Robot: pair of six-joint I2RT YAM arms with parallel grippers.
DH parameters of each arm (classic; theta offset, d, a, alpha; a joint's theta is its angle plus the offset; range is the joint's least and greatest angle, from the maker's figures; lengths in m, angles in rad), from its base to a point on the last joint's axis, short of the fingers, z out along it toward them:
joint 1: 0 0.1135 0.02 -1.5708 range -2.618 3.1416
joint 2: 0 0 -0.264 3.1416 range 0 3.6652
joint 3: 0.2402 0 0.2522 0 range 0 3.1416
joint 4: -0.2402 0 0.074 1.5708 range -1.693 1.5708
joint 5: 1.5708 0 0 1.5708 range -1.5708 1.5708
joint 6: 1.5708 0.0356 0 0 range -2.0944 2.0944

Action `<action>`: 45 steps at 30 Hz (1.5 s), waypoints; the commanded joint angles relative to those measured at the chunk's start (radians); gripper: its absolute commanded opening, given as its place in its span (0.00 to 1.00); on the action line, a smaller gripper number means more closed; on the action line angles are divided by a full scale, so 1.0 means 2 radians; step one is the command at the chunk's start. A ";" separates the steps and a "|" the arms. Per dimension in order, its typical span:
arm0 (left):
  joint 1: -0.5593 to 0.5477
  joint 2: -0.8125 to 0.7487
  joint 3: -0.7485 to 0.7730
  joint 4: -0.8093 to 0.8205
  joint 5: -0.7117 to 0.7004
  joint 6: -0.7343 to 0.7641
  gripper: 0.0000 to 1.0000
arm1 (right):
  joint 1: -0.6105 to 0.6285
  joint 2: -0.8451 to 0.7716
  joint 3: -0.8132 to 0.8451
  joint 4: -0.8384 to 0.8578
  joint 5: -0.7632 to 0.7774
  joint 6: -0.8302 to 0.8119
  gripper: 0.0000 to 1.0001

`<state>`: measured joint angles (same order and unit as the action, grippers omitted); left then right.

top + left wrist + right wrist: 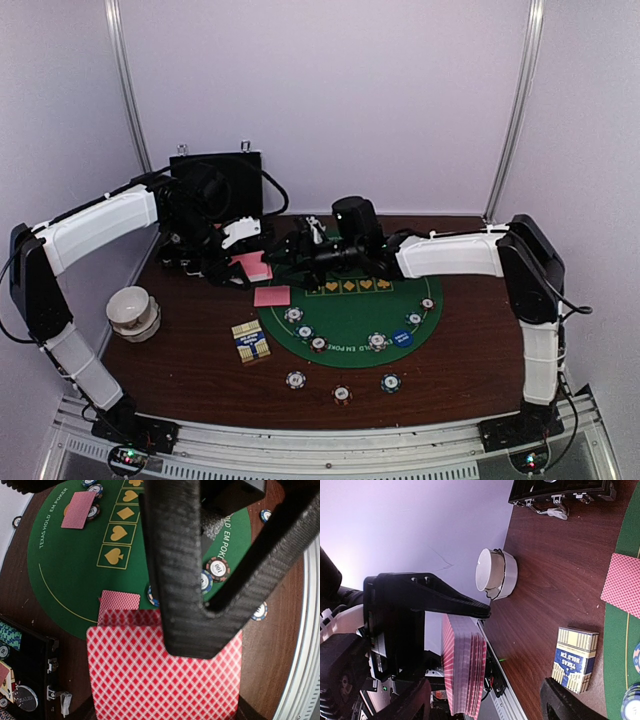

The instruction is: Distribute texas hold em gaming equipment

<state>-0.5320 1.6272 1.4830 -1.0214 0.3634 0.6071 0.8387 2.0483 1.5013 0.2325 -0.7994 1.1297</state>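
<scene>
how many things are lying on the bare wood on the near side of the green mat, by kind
striped chips: 3
card box: 1
total: 4

On the bench (pixel 470 370) a mat (pixel 350 318) lies in the middle, with chips (pixel 376 341) on it and three chips (pixel 341 394) just before it. A card (pixel 272 296) laps its left edge, and a deck (pixel 252 266) hangs just behind that card. A card box (pixel 250 342) lies left of the mat, a bowl (pixel 133 310) farther left, a case (pixel 225 180) at the back.
</scene>
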 commanded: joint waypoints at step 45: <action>0.002 -0.016 0.014 -0.002 0.019 -0.001 0.00 | -0.010 0.028 0.023 -0.026 -0.011 -0.007 0.58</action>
<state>-0.5320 1.6272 1.4830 -1.0336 0.3634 0.6071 0.8394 2.1372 1.5768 0.2531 -0.8543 1.1450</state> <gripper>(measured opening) 0.676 0.584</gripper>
